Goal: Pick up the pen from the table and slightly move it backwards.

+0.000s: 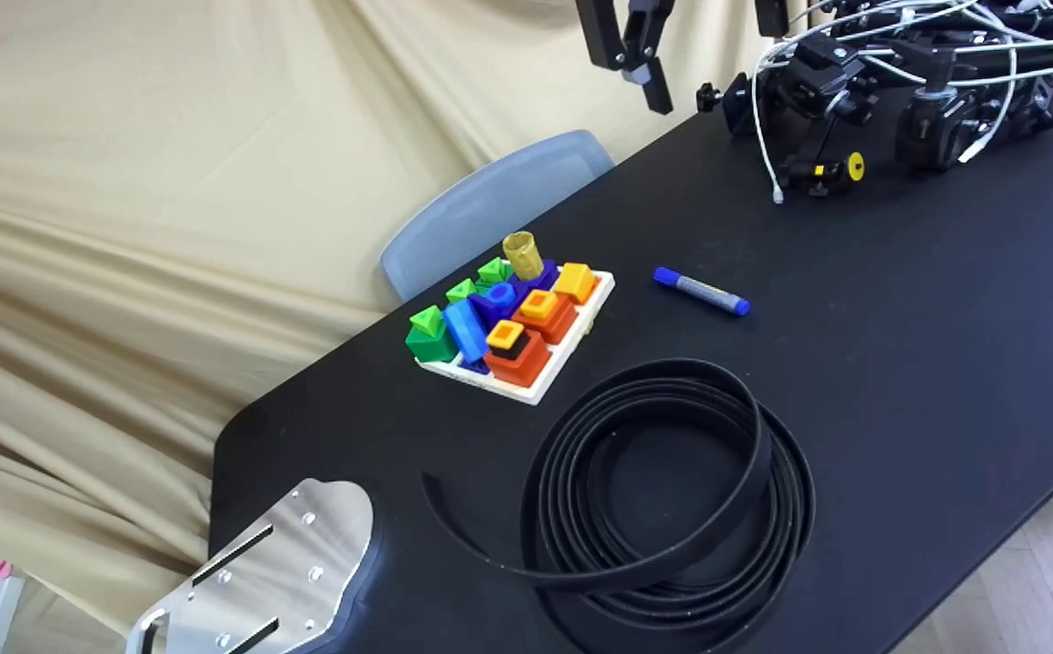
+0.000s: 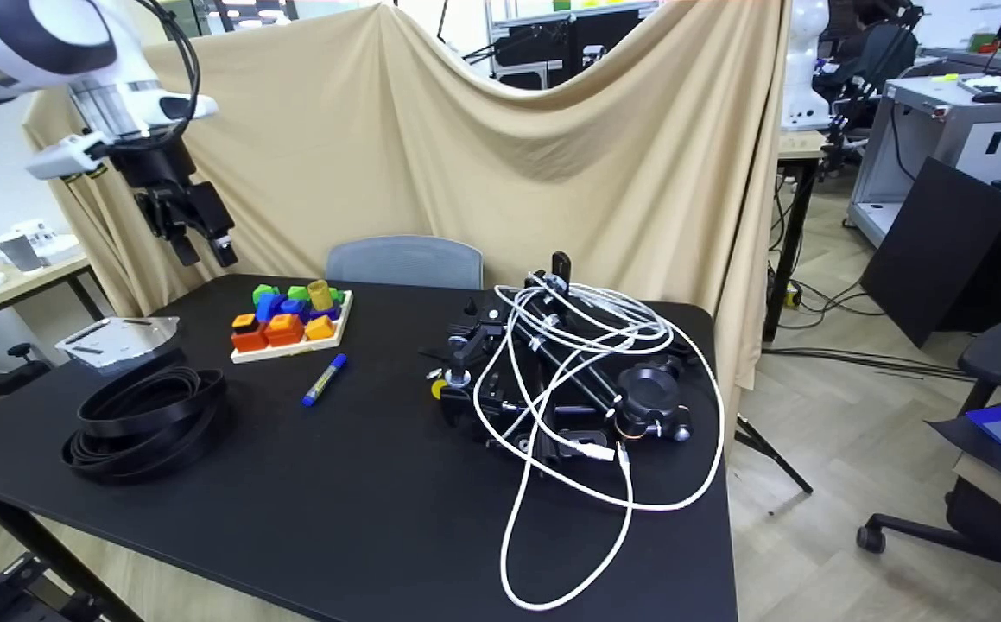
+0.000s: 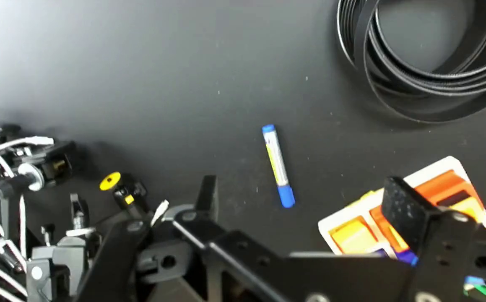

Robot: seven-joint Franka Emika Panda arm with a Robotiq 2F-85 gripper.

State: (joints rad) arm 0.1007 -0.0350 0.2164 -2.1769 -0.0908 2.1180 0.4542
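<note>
Blue pen point(image 3: 278, 165): wrist-view centre, roomy tabletop point(image 3: 163, 84) upper left.
White tray point(image 3: 429, 173): edge lower right.
Hand point(image 3: 300, 186): lower frame, spread.

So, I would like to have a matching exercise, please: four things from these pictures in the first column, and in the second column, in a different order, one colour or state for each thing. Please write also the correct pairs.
Column one:
1) Pen
2) Gripper
3) Tray
4) Flat band

Column two:
A) open, holding nothing
B) black, coiled on the table
C) blue at both ends
D) white, under colourful blocks

Pairs: 1-C, 2-A, 3-D, 4-B
</note>
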